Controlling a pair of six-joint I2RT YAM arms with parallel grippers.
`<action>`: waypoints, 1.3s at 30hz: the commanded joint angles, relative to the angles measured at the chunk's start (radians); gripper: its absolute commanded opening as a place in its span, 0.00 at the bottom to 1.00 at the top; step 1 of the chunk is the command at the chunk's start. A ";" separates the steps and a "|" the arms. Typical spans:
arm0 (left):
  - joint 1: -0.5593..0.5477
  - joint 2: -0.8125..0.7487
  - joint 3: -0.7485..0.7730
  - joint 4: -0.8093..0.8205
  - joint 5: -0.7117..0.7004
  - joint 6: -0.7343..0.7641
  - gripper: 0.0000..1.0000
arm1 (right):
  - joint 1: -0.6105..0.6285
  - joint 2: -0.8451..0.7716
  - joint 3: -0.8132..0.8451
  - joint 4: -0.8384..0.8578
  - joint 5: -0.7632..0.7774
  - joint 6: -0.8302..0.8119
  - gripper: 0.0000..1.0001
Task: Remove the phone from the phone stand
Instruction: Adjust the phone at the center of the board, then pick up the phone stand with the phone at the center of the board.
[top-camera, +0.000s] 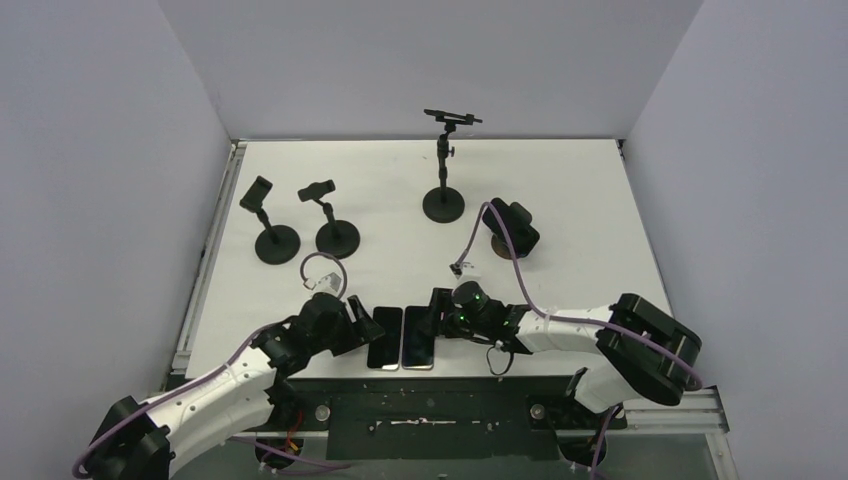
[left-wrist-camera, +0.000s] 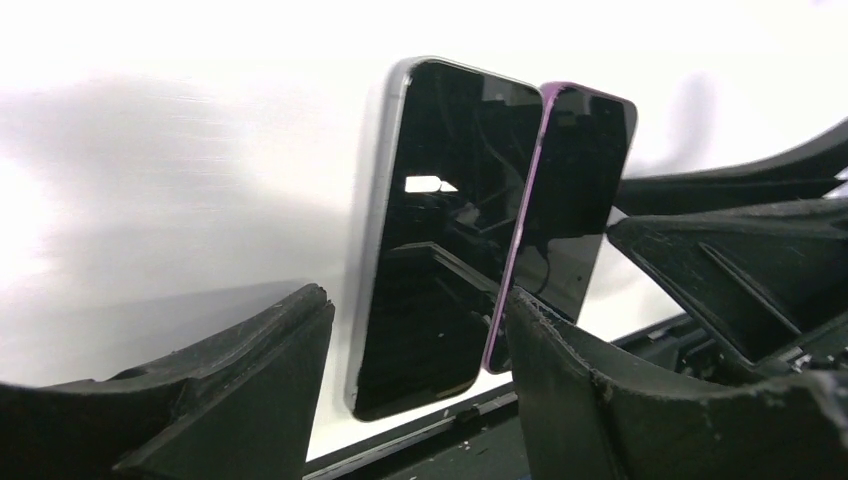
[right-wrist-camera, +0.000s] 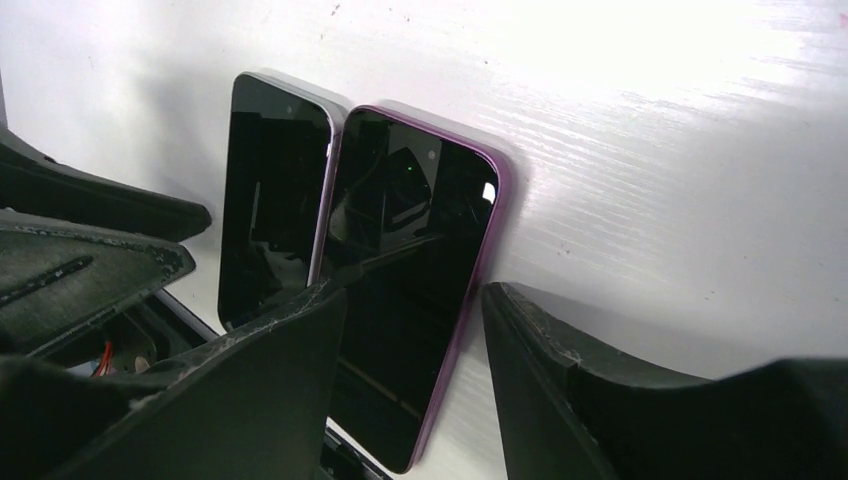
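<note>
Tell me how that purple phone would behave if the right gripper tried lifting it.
The purple phone looks rigid, so it probably won't flex. Its glossy screen mirrors the right gripper, so it's likely slippery. Lying flat on the table right against the grey phone, it probably gives little edge to pinch and may slide.

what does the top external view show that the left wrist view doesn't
Only top external: four phone stands standing farther back on the table. Only left wrist: the left gripper open, seen close up, and the phones' edge colours, one grey, one purple. Both: the grey-edged phone and the purple-edged phone lying side by side, screens up, on the white table.
</note>
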 joint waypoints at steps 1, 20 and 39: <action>-0.002 -0.054 0.113 -0.178 -0.130 0.025 0.63 | -0.011 -0.105 0.024 -0.089 0.064 -0.018 0.55; 0.012 -0.072 0.471 -0.046 -0.182 0.461 0.75 | -0.763 -0.566 0.256 -0.474 -0.166 -0.363 0.73; 0.013 -0.287 0.230 0.136 -0.133 0.593 0.75 | -0.952 -0.520 -0.006 0.030 -0.293 -0.352 0.76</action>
